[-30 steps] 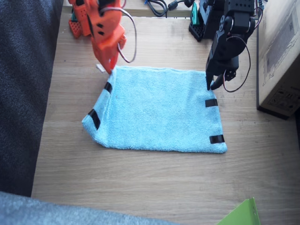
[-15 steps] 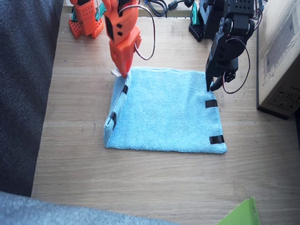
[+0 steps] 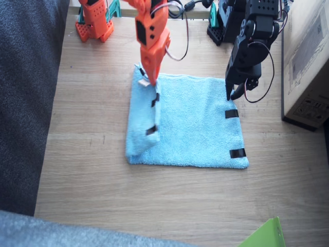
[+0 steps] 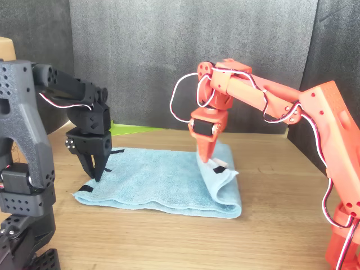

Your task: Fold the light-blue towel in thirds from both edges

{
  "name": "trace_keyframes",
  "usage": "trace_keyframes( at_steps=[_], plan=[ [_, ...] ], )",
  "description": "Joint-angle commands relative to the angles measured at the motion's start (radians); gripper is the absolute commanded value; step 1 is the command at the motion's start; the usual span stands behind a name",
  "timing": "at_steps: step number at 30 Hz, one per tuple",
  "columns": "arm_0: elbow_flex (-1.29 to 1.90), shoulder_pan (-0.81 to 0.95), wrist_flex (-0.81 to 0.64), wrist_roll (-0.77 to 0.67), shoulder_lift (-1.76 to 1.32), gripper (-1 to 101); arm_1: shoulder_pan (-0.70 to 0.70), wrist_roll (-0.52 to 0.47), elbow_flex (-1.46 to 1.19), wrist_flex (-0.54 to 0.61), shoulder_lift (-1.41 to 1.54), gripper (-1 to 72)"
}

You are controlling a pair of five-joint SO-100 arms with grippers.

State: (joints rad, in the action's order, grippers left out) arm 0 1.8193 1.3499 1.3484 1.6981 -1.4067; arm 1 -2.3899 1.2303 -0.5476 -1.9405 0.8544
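The orange right gripper [image 3: 149, 78] points down with its jaws pinched on the corner of the light-blue towel [image 3: 198, 126], at the small white tag [image 3: 144, 82] there; nothing can be read on the tag. From that pinch the lifted edge [image 3: 153, 116] hangs over the towel's own middle as a loose flap, three black tape strips [image 3: 151, 130] showing on it, and the fold beneath bulges rounded; in the front view the same gripper [image 4: 205, 154] stands just above the doubled cloth [image 4: 169, 180]. The rest of the towel lies flat on the wooden table [image 3: 154, 200]. The black left gripper [image 3: 232, 92] hangs tips-down at the far corner of the opposite edge [image 3: 235, 131], its fingers close together; whether they hold any cloth cannot be told. Three tape strips lie flat on that side. A cardboard box [image 3: 308, 62] stands beside the left arm, its printing too blurred to read.
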Motion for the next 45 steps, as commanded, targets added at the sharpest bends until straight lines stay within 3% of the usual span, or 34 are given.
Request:
trace_keyframes(
  at_steps=[1, 9, 17, 21, 32, 45],
  plan=[
    [0.006, 0.008, 0.008, 0.005, -0.009, 0, -0.031, 0.029, 0.057, -0.006, 0.044, 23.2],
    [0.008, 0.005, 0.008, 0.005, -0.012, 0, 0.048, 0.020, 0.032, -0.006, 0.175, 23.5],
    [-0.011, -0.025, 0.057, 0.011, -0.092, 0, 0.351, 0.031, -0.195, -0.005, 0.265, 18.3],
    [-0.063, -0.026, 0.129, 0.025, -0.152, 0, 0.426, 0.021, -0.273, -0.005, 0.288, 17.6],
    [-0.252, -0.127, 0.333, 0.064, -0.225, 0, 0.410, 0.034, -0.313, -0.005, 0.296, 17.8],
    [-0.609, -0.325, 0.485, 0.072, 0.000, 0, 0.437, 0.032, -0.353, -0.005, 0.308, 17.3]
  ],
)
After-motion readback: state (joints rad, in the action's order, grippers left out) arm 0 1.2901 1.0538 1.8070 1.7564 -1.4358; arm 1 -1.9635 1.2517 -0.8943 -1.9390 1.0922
